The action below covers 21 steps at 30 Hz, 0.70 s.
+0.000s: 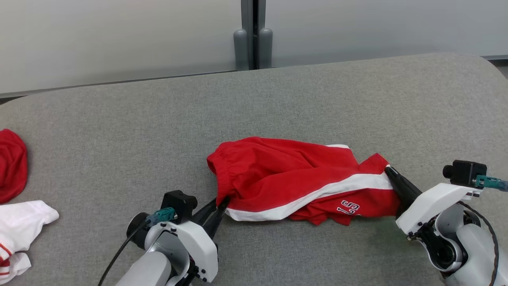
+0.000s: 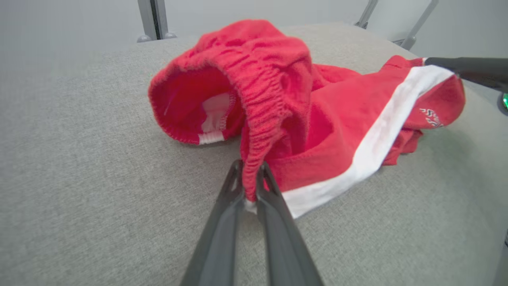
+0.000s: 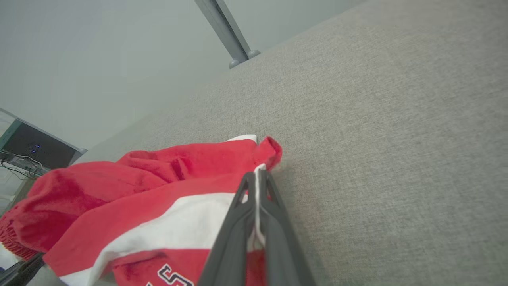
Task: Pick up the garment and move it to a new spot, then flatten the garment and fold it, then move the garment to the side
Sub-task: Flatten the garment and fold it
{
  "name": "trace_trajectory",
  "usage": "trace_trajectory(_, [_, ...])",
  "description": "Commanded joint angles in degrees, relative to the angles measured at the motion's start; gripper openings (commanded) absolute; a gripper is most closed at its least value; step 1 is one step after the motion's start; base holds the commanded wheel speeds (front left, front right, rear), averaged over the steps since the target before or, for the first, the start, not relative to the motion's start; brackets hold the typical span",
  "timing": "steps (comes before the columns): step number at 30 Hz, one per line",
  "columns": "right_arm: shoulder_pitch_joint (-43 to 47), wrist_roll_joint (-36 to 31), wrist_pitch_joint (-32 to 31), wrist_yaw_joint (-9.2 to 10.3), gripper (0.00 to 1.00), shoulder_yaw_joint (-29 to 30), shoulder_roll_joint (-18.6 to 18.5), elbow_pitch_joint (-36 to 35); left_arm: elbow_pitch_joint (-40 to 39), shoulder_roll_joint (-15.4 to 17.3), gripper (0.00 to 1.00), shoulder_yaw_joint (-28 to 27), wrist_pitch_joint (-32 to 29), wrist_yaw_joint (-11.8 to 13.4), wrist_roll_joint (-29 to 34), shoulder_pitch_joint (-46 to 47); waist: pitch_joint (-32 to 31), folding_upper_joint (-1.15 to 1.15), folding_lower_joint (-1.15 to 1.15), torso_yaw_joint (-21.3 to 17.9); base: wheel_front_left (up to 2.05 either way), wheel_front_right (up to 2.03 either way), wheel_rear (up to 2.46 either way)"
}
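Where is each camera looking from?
Head view: on the head, looking down at red fabric white-striped shorts on the grey cloth table; left claw, right claw show.
Left wrist view: on the left arm, facing along its claw to the waistband.
Right wrist view: on the right arm, facing along its claw to the hem corner.
Both wrist views share the shorts.

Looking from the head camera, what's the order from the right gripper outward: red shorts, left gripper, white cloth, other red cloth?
From the right gripper:
1. Red shorts, pinched in it.
2. Left gripper, at the shorts' other end.
3. White cloth and red cloth, far left edge; too close to call.
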State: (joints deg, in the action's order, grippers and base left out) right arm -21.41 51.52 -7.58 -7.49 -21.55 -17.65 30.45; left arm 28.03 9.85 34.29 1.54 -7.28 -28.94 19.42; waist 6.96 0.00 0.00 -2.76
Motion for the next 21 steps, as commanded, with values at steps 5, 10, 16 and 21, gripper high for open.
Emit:
trace_trajectory(5, [-0.8, 3.25, 3.47, 0.0, 0.0, -0.49, -0.89, -4.56, -4.97, 2.68, 0.0, -1.65, -2.27, -0.25, -2.19, 1.27, -0.73, 0.0, 0.0, -0.32, 0.0, 0.0, 0.0])
trace_trajectory(10, [-5.6, 5.66, 5.27, 0.0, 0.0, -1.26, -1.95, -8.28, -9.06, 5.48, 0.0, -3.85, -8.05, -0.17, -4.2, 7.95, 2.54, 0.0, 0.0, -0.65, 0.0, 0.0, 0.0])
trace_trajectory(16, [-17.56, 8.08, 4.91, 0.0, 0.0, -2.32, -4.09, -8.41, -7.71, 6.39, 0.0, -6.21, -16.09, -0.14, -6.31, 23.18, 10.1, 0.0, 0.0, -0.73, 0.0, 0.0, 0.0])
trace_trajectory(21, [-29.97, 10.97, 5.03, 0.0, 0.0, -3.37, -5.12, -6.02, -2.46, 6.48, 0.0, -6.03, -20.18, -0.15, -7.09, 37.07, 16.33, 0.0, 0.0, -0.81, 0.0, 0.0, 0.0])
